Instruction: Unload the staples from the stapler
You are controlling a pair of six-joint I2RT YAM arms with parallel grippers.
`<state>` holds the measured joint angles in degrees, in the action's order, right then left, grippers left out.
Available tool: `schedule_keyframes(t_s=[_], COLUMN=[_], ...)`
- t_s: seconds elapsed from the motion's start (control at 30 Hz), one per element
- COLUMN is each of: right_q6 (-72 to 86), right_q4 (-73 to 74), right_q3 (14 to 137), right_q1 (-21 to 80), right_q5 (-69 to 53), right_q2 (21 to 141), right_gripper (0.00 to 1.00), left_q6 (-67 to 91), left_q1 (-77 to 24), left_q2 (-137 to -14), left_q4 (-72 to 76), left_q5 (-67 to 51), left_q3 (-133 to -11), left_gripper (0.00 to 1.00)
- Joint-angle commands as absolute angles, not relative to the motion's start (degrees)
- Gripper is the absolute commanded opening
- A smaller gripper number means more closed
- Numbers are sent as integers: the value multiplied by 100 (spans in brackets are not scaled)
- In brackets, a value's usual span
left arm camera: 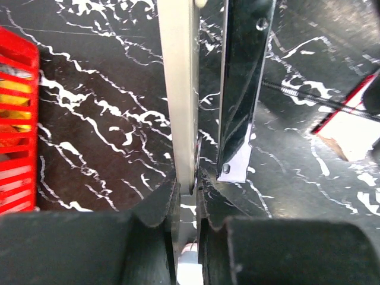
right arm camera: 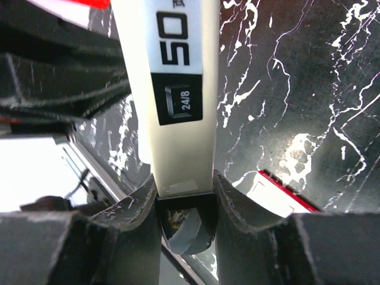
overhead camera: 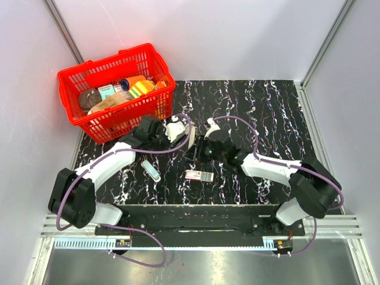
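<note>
- Stapler point(overhead camera: 196, 144) at the centre of the table point(overhead camera: 267, 119), held between my two grippers, which meet tip to tip there in the overhead view.
- My left gripper point(left arm camera: 187, 191) has its fingers pinched shut on the stapler's thin pale arm point(left arm camera: 180, 89), which runs away toward 12 o'clock in that wrist view.
- The glossy black arm point(left arm camera: 244, 83) stands just beside the pale one, toward 1 o'clock, with a narrow gap between them. I judge this hold keeps the stapler spread so the staple channel can be reached.
- My right gripper point(right arm camera: 184, 191) is clamped on a pale bar face printed "50" and "24/8". I take this to be the same stapler gripped from the other end, so one arm can steady while the other works.
- A small box point(overhead camera: 199, 176), red and white, lies on the table at 6 o'clock from the stapler.
- A slim pale bar point(overhead camera: 151, 169) lies at 8 o'clock, and a red basket point(overhead camera: 116, 89) sits well apart at 10 o'clock.
- I can see no staples in any view. The hinge is hidden behind the fingers, and overhead the stapler is too small and covered to tell whether it touches the table.
</note>
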<state>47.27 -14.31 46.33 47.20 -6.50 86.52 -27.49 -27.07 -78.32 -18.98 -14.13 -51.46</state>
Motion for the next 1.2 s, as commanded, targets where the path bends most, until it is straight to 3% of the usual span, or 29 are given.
schedule_keyframes(t_s=[0.0, 0.33, 0.8, 1.0, 1.17], right_q6=[3455, 3041, 3225, 3357, 3410], right_q4=[-968, -738, -878, -1072, -827], right_q3=[5018, 4650, 3982, 4095, 4648], right_q1=[4685, 4658, 4658, 4658, 4641], right_q5=[-1318, -1248, -1063, -976, -161], right_q2=[8367, 8271, 7866, 7893, 7814], right_gripper=[0, 0, 0, 0, 0], left_q6=[-3647, -3884, -4676, -4177, -3148], left_q1=[-2751, -2751, -2777, -2918, -3006], left_q2=[-7769, -8006, -8218, -7946, -7620], left_q4=[-951, 306, 1064, 389, -1332], left_q5=[-370, 684, 1028, 792, -673], left_q3=[-5037, -4799, -4368, -4639, -5228], left_gripper=[4, 3, 0, 1, 10])
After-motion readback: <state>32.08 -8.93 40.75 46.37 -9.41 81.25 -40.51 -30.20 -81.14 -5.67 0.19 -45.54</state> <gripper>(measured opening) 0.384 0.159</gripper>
